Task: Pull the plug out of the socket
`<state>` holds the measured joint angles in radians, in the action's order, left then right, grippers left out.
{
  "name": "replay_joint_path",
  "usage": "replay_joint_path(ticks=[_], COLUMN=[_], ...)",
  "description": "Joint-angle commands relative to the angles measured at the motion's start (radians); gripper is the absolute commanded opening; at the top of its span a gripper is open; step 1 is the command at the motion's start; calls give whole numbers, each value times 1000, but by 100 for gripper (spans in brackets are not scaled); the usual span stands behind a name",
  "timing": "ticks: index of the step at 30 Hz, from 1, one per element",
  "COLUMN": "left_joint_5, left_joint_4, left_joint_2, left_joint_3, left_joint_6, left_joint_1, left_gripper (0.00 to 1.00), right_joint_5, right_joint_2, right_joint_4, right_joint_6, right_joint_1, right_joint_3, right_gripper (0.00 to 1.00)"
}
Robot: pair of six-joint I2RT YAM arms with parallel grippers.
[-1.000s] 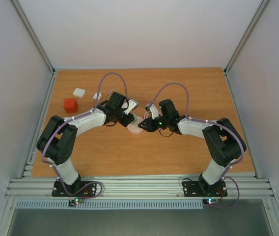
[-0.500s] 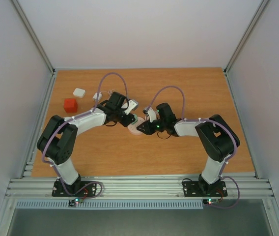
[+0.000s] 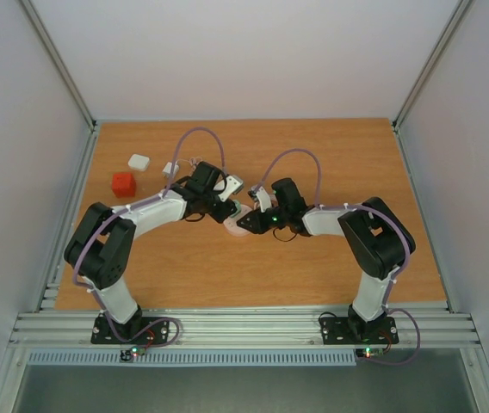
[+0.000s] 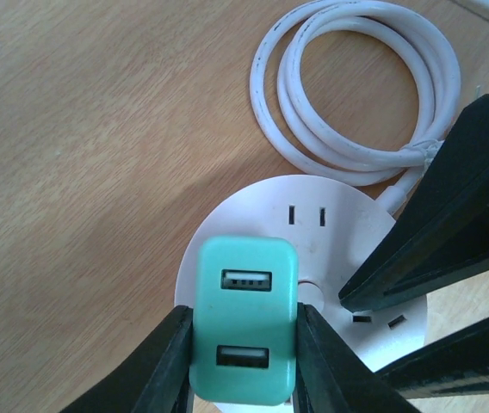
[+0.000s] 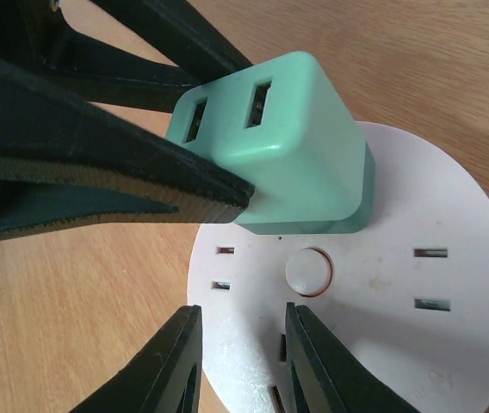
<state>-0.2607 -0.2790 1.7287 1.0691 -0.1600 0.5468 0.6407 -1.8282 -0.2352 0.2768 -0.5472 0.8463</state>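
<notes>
The round pale socket (image 4: pixel 331 215) lies flat on the wooden table; it also shows in the right wrist view (image 5: pixel 399 335) and the top view (image 3: pixel 234 228). A mint-green plug (image 4: pixel 244 318) with two USB ports stands upright in it, and it shows in the right wrist view too (image 5: pixel 287 146). My left gripper (image 4: pixel 244 331) is shut on the plug's two sides, and it appears in the top view (image 3: pixel 230 211). My right gripper (image 5: pixel 241 327) is open, its black fingers (image 4: pixel 434 241) over the disc's top beside the plug. It also shows in the top view (image 3: pixel 246 222).
The socket's white cable (image 4: pixel 356 86) lies coiled just behind the disc. A red cube (image 3: pixel 123 184), a white rectangular block (image 3: pixel 139 162) and a small white adapter (image 3: pixel 171 168) sit at the far left of the table.
My right gripper has moved lower over the socket's top. My left gripper has stayed on the plug.
</notes>
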Motion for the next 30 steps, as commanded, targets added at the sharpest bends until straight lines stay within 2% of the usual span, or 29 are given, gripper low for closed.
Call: replay_joint_path(ticks=[1,7,12,30], left_joint_5=[14,27,-15,-29], left_joint_4=[64,133,179,170], left_joint_2=[-81,-144,-171,-74], left_joint_3=[-26,-90,-129,-115], left_joint_6=[-41,-72,-88,-14], left_joint_1=[28,39,39,4], left_gripper=[1,1,1,1], right_joint_5=[-58,-69,-80,-19], right_joint_2=[-54,-63,-75,-103], right_joint_4=[81,91,107,102], right_joint_6=[-22,-39,-47,-155], right_joint_1=[-4,-4,-3,40], right_joint_3=[10,15,28,75], right_gripper=[28,28,28,30])
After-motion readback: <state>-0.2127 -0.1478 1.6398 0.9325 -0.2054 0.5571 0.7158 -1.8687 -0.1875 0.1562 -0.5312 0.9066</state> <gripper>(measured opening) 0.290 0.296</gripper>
